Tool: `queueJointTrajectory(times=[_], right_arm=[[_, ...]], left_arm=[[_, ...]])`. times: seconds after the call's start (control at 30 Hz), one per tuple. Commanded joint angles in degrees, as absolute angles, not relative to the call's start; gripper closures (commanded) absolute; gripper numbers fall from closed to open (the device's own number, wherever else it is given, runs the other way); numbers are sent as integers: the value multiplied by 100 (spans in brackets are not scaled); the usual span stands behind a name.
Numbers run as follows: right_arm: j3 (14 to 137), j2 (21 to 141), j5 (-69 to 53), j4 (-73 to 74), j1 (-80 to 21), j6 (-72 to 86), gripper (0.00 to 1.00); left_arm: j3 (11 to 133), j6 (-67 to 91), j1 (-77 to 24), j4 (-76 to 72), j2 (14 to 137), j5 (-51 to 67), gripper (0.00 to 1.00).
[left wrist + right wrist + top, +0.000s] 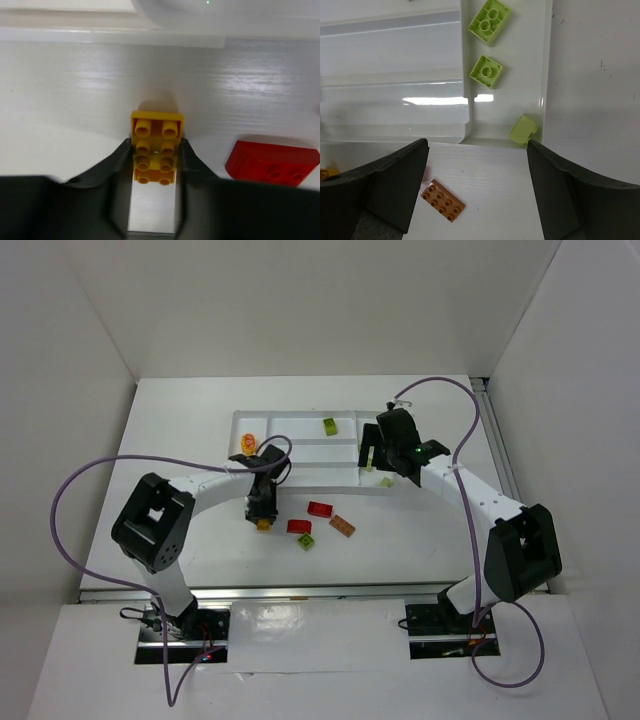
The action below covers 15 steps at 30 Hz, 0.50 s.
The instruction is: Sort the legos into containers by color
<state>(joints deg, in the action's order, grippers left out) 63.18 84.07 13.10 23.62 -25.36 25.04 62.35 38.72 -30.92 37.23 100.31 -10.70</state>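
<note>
My left gripper (262, 515) is shut on a yellow brick (156, 145) at table level, just in front of the white tray (290, 475). A red brick (272, 162) lies to its right. My right gripper (476, 147) is open and empty above the tray's right near corner. Two pale green bricks (489, 21) (486, 71) lie in the tray's right compartment. A third (523, 129) leans in its near corner. An orange-brown brick (443, 200) lies on the table below. An orange-yellow oval piece (249, 443) sits in the tray's left end.
On the table in front of the tray lie two red bricks (320, 508) (299, 526), a bright green brick (306, 542) and the orange-brown brick (342, 525). White walls close in both sides and the back.
</note>
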Motion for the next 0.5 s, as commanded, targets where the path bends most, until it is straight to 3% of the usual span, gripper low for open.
queueJointTrajectory(times=[0.0, 0.07, 0.27, 0.47], right_arm=[[6390, 8306, 1433, 2391, -2584, 2496, 13], [6390, 8306, 1485, 2391, -2584, 2496, 13], [6495, 8306, 1424, 2391, -2584, 2496, 13], [6495, 8306, 1424, 2391, -2584, 2496, 13]], left_arm=[[6388, 3753, -3059, 3919, 10063, -1125, 75], [6590, 3753, -3059, 4217, 9819, -1125, 87], [7153, 3446, -2664, 4132, 9053, -984, 83], [8497, 3199, -1820, 4078, 10149, -1142, 83]])
